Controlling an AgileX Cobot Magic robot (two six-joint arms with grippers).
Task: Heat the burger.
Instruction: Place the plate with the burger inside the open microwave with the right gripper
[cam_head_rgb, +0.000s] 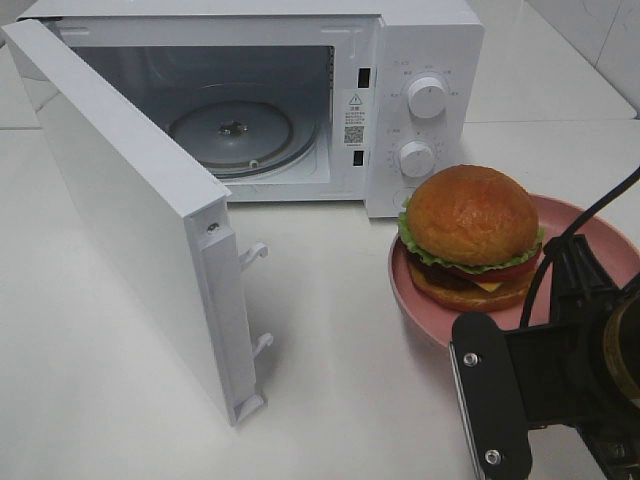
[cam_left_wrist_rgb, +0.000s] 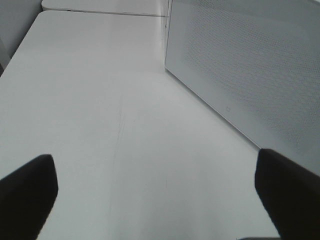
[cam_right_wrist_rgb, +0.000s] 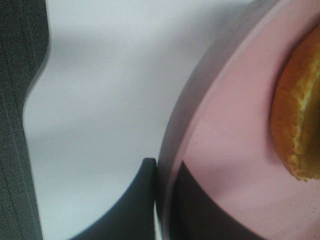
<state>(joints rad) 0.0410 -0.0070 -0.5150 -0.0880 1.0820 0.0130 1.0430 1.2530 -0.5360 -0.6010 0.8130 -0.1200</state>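
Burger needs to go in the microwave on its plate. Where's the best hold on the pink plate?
Pinch the pink plate by its thin rim on the near edge, coming in low from the right arm's side. The burger covers the middle, leaving only the bare rim. The right gripper is closed on that rim.

right arm (cam_head_rgb: 545, 385): black | screws (cam_head_rgb: 470, 359): silver | cable (cam_head_rgb: 580, 222): black

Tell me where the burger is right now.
In the exterior high view, the burger sits on the pink plate at right, just in front of the microwave, below its dials.
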